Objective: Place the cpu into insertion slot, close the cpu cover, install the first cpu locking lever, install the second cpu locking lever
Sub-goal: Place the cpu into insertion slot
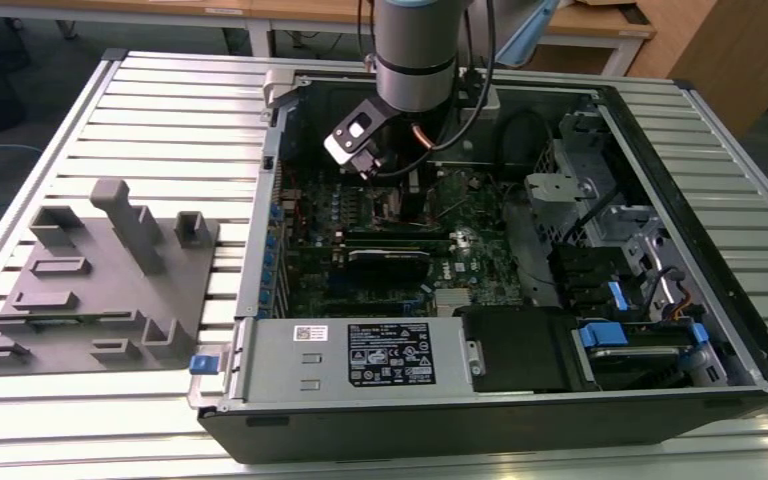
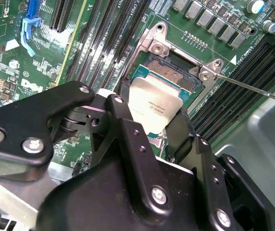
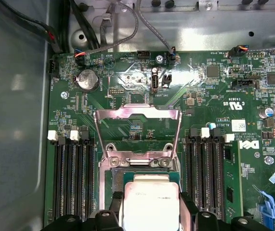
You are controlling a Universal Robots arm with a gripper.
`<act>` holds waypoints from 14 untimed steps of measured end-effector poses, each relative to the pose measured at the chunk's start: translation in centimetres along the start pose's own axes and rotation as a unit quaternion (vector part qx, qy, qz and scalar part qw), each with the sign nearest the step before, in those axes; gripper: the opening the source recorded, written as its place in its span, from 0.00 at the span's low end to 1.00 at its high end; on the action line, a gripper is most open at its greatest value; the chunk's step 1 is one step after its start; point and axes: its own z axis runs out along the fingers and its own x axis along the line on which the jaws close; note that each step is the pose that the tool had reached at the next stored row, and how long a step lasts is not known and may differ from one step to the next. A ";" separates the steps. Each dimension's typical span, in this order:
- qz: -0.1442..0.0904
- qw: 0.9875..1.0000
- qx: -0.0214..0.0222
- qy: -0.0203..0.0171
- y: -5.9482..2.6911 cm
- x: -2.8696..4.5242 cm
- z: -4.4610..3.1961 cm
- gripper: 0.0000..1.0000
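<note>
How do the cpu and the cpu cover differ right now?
The cpu is a solid silver-grey plate; the cpu cover is an open frame with a window. The cpu sits gripped in the pincer over the insertion slot; the cpu cover is swung open beyond it, untouched. Both are square, metallic and socket-sized.

Slatted metal table [image 1: 157,90], open computer case [image 1: 491,432] lying on it, grey moulded fixture [image 1: 91,290] just beside, on the exterior view's left
</note>
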 end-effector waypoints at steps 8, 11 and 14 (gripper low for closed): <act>0.001 1.000 0.000 0.000 -0.02 0.00 0.19 0.54; 0.001 1.000 0.000 0.000 -0.02 0.04 0.19 0.54; 0.001 1.000 0.000 0.000 -0.03 0.13 0.19 0.54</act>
